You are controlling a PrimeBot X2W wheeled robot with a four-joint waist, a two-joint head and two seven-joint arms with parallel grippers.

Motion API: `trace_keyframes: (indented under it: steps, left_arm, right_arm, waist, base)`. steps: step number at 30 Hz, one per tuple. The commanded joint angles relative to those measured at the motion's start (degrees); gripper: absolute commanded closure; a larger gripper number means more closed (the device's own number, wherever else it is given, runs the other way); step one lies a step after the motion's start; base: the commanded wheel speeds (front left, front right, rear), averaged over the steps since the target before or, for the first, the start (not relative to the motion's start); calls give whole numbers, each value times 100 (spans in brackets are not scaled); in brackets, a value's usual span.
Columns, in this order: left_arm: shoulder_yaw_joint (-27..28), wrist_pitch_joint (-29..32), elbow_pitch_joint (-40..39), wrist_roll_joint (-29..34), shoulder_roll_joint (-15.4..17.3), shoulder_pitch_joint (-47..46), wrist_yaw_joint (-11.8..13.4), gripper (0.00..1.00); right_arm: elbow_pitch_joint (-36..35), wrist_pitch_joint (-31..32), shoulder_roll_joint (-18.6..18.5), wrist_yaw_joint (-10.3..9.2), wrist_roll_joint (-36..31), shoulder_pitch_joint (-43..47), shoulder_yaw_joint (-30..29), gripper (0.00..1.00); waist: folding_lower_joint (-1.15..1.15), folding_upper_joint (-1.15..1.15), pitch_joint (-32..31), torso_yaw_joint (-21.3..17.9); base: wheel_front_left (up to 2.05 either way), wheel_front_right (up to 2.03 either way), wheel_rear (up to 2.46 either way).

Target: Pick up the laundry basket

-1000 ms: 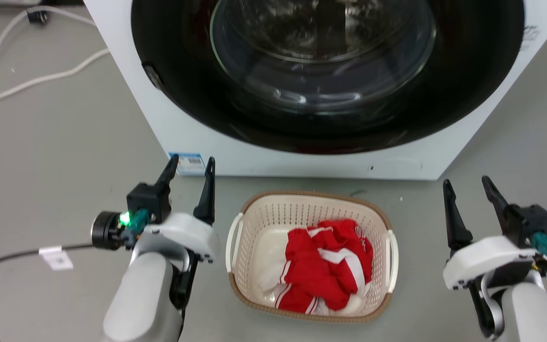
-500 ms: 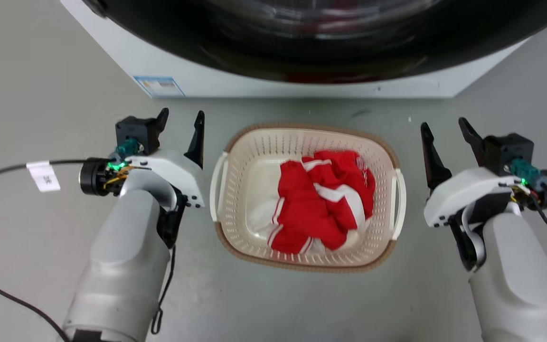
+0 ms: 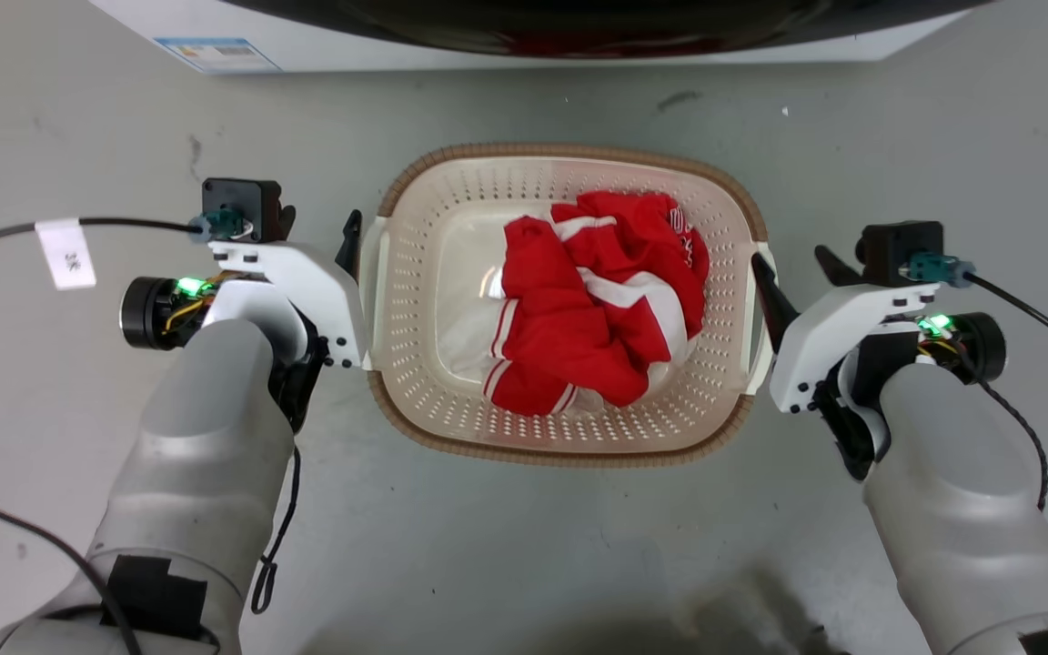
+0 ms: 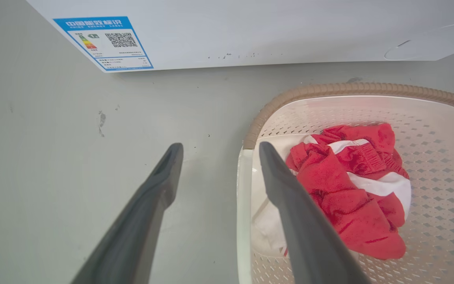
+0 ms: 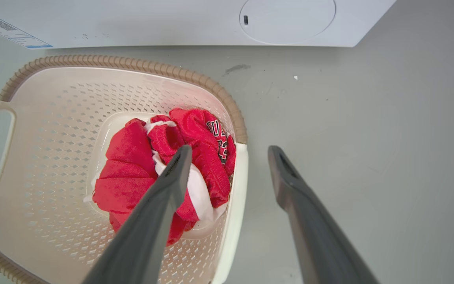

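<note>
Nearest the robot, two pale forearms reach forward, one on each side of the laundry basket, which sits on the floor between them.

The left end effector is just beside the basket's left handle. Its fingers are spread wide and hold nothing. In the left wrist view, that end effector has one finger outside the basket over bare floor and the other over the basket's inside, with the white handle bar between them.

The right end effector mirrors this at the right handle. It is also wide open and empty, straddling the handle bar in the right wrist view. Whether any finger touches plastic cannot be told.

This symmetric placement probably prepares a two-sided pinch, so the basket would lift level instead of tipping.

Inside the basket lies a crumpled heap of red and white clothes, roughly central, which should keep the load fairly balanced.

Beyond the basket's far rim stands the washing machine, near but apart from it.
</note>
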Motion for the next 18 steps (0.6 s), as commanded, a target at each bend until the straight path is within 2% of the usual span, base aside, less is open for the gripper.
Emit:
trace_keyframes:
  steps: [1, 11, 18]
  left_arm:
    - [-42, 28, 17, -33, 12, -95, -4, 0]
    - [-797, 940, 99, -696, 223, -550, -1, 0]
    - [-1262, 1648, 21, -1255, 400, -703, -2, 0]
  right_arm:
    - [66, 13, 10, -4, 59, -116, 33, 0]
    - [1138, 526, 11, -4, 856, -937, 773, 0]
    - [1336, 1007, 9, -4, 1483, -1215, 1459, 0]
  waist:
    - [-1, 0, 97, -59]
    - [-1, 0, 635, -215]
    - [-1, 0, 885, -276]
  base:
    - [0, 0, 0]
    - [0, 0, 0]
    - [0, 0, 0]
